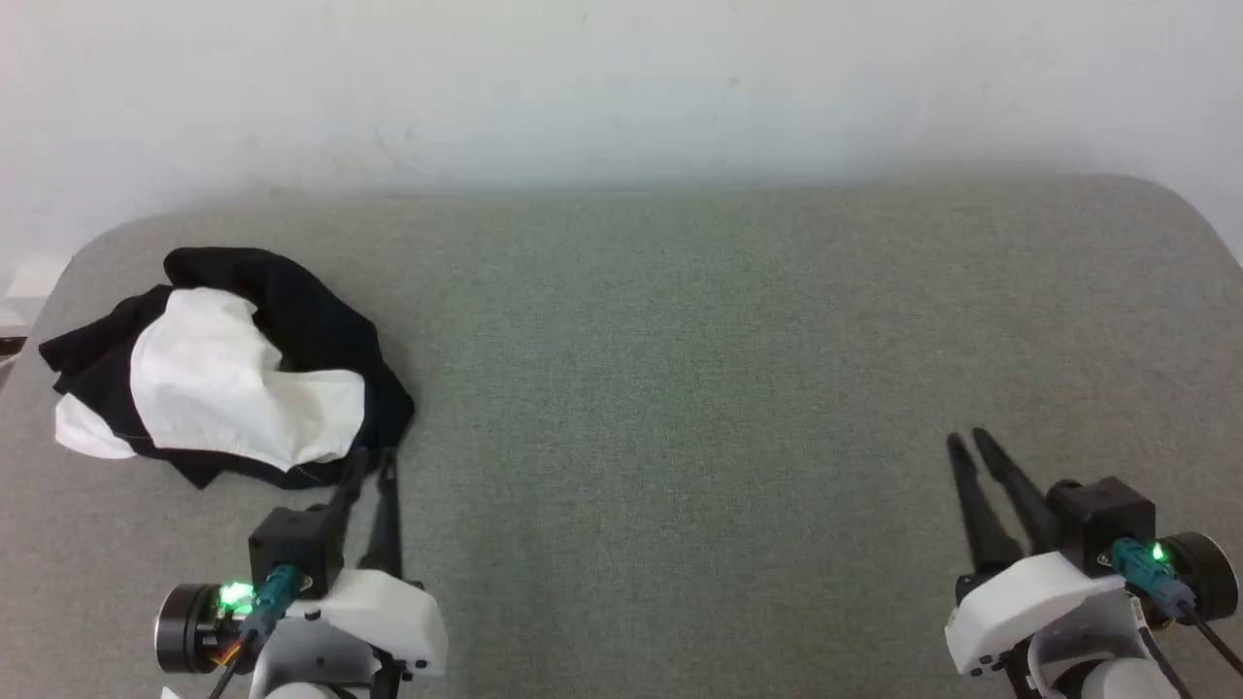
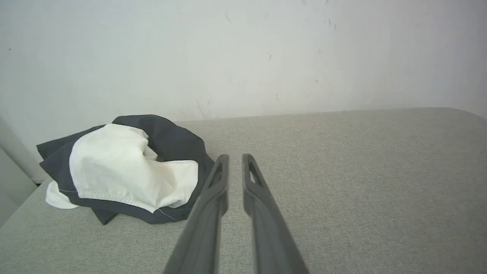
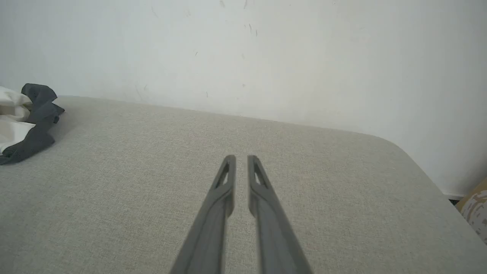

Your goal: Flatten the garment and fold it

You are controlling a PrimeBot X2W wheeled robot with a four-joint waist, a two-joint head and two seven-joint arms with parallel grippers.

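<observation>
The garment (image 1: 228,374) lies crumpled in a heap at the table's left end, white cloth bunched on top of black cloth. The left wrist view has the garment (image 2: 125,169) just left of my fingers, and its black edge (image 3: 26,125) reaches into the right wrist view's left side. My left gripper (image 1: 374,456) is shut and empty, its tips close to the heap's near right edge; whether they touch the cloth I cannot tell. Far off at the lower right, my right gripper (image 1: 966,439) is shut with nothing in it, above bare table.
The grey fabric-covered table (image 1: 680,369) has rounded far corners and stands against a white wall (image 1: 621,87). A patterned tan object (image 3: 475,213) sits beyond the table's right edge in the right wrist view.
</observation>
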